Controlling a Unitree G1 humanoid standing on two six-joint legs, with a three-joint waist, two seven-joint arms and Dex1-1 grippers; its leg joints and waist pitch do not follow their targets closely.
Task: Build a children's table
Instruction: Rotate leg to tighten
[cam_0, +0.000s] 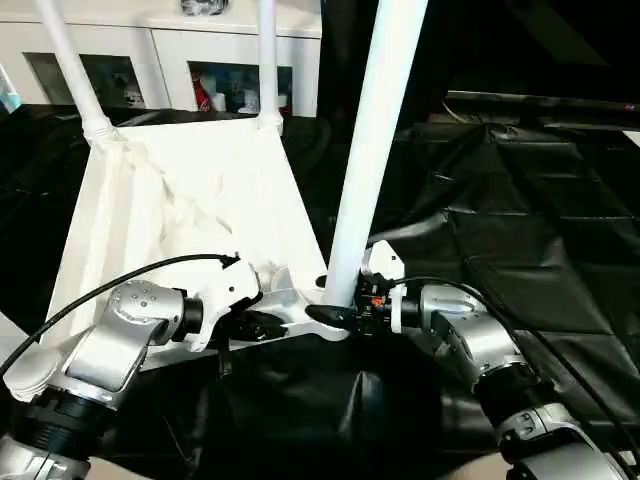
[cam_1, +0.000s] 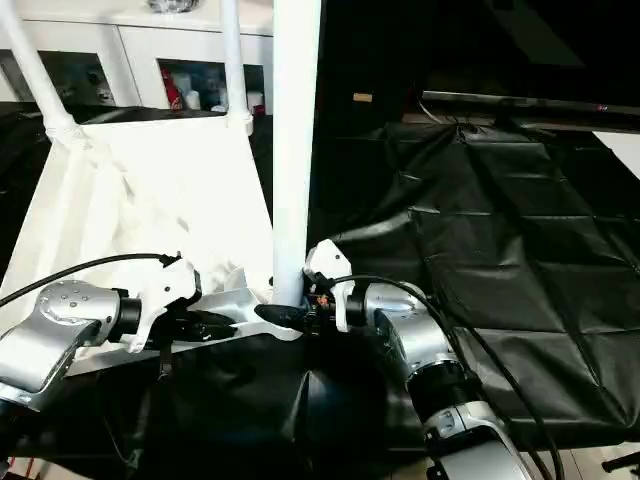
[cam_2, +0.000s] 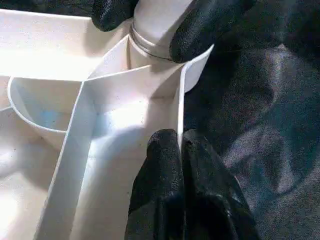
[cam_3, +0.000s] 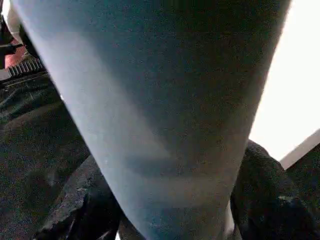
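Black sheeting (cam_0: 520, 230) lying under everything, white cabinet (cam_0: 170, 60) standing behind, my right gripper (cam_0: 335, 312) clasping an upright leg (cam_0: 365, 170), my left gripper (cam_2: 181, 150) pinching the tabletop (cam_0: 180, 200) rim.

A staged home room: a white glass-door cabinet (cam_0: 160, 70) at eleven o'clock holds toys; black sheeting (cam_0: 520, 230) covers the floor.

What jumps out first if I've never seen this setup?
A tall white tube leg stands up from the near corner of an upside-down white tabletop lying on black sheeting. The right gripper clasps its base, and the left gripper pinches the tabletop's rim beside it. Two more legs stand at the far corners.
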